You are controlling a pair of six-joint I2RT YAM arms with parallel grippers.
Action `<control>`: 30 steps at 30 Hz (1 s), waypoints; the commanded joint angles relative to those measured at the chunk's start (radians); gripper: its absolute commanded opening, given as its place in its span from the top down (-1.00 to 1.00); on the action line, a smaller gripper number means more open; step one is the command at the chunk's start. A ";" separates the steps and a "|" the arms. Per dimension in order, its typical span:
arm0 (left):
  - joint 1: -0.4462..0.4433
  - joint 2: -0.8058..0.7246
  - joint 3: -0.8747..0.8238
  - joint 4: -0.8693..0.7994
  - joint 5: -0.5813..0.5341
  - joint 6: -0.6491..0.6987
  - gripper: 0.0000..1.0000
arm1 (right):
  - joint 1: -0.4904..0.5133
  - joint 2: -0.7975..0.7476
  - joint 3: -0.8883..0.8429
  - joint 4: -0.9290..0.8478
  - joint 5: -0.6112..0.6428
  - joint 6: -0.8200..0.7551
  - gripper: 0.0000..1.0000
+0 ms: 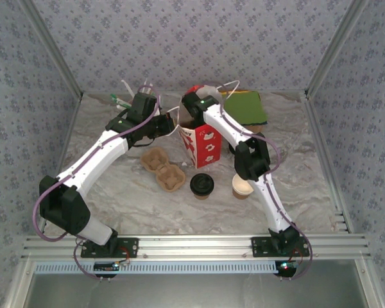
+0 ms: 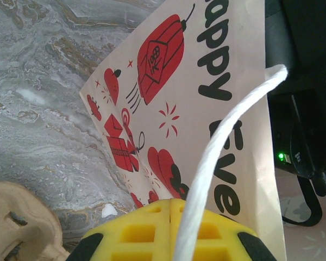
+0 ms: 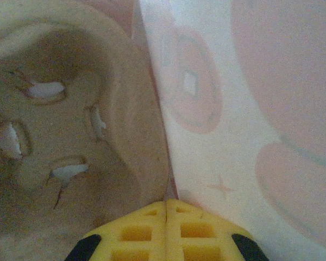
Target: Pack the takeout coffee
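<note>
The left claw (image 2: 171,202) has its pads together with the white cord handle (image 2: 228,119) running across them, apparently pinched, holding up the printed paper bag (image 2: 152,109). The right claw (image 3: 167,202) is closed inside that bag, its tips at the rim of a pulp cup carrier (image 3: 70,136).

The takeout coffee (image 1: 201,184) stands lidded and unpacked on the table (image 1: 115,205), at 6 o'clock from the bag, with a lidless cup (image 1: 242,187) at its 3 o'clock. The step in hand looks like putting the carrier into the bag. Next, the right claw must open to let go of the carrier, lift clear, grip the coffee below the lid, and keep it upright.
</note>
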 commanded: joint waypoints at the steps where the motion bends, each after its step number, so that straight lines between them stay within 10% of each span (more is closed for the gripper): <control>1: 0.005 0.008 0.026 -0.027 0.011 0.012 1.00 | 0.009 -0.054 0.028 -0.049 -0.012 -0.005 1.00; 30: 0.006 0.019 0.037 -0.033 0.011 0.016 1.00 | 0.037 -0.151 0.061 -0.068 -0.051 0.004 1.00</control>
